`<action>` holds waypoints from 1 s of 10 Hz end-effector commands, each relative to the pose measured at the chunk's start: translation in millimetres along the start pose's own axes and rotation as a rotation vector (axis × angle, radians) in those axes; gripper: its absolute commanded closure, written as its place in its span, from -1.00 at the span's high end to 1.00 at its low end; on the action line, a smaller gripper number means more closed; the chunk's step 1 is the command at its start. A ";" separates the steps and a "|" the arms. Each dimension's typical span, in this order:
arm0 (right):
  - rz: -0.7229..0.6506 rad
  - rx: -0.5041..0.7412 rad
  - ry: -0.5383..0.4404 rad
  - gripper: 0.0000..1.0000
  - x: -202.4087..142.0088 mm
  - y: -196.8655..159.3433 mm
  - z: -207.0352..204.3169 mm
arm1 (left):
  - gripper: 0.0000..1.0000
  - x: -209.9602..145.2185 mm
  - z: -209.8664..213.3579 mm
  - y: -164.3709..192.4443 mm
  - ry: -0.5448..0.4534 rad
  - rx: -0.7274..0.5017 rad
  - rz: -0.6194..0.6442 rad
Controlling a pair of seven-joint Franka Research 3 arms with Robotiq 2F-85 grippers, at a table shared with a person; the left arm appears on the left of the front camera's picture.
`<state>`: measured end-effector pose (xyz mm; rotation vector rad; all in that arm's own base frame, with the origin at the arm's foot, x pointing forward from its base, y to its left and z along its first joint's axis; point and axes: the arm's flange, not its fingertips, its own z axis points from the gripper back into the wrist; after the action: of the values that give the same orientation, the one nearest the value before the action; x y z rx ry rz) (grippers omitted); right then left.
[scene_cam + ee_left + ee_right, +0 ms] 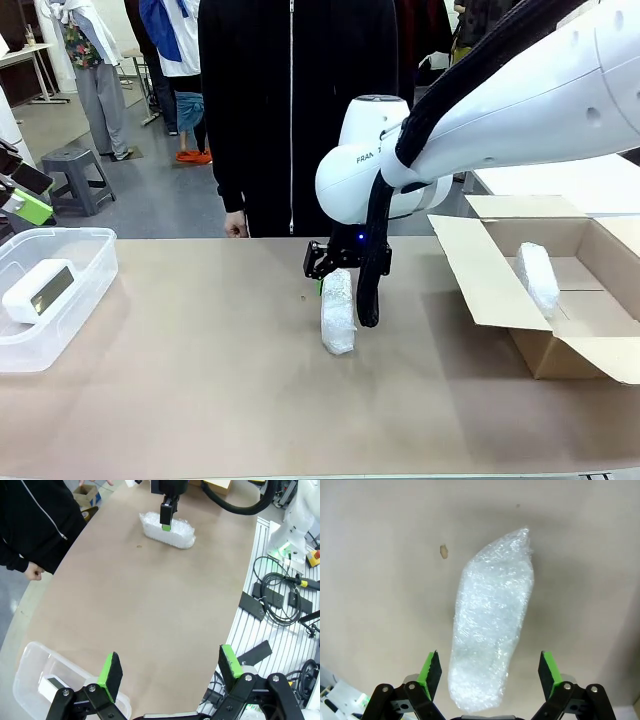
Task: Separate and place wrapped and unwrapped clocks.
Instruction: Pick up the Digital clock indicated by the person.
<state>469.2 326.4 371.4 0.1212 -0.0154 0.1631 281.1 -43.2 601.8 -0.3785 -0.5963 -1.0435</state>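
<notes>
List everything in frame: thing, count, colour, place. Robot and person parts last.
wrapped clock: 2, white bubble wrap; one on the table centre, under the right gripper; one inside the cardboard box
unwrapped clock: 1, white with grey-green screen; in the plastic bin
plastic bin: 1, clear; table's left edge
cardboard box: 1, brown, flaps open; table's right side
table: 1, tan top
stool: 1, grey; floor at far left
cables: several, black; on the white slatted surface beside the table
left gripper: 1, black with green pads, open; above the bin end of the table
right gripper: 1, black with green pads, open; straddling the centre wrapped clock
person: 1, black zip jacket; far side, hand at the table edge
</notes>
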 end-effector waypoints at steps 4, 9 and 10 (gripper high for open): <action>-0.006 -0.049 0.043 1.00 9.7 20.2 -23.9 | 1.00 0.4 -0.6 -0.3 -0.010 -0.013 0.005; -0.024 -0.133 0.014 0.70 9.8 21.0 -30.8 | 1.00 0.4 -0.6 -0.3 -0.010 -0.013 0.005; -0.022 -0.131 0.012 0.64 9.6 20.4 -30.5 | 1.00 0.4 -0.6 -0.3 -0.010 -0.013 0.005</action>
<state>473.3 346.1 342.6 0.0331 0.0010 0.1661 281.1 -43.2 601.7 -0.3785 -0.5963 -1.0434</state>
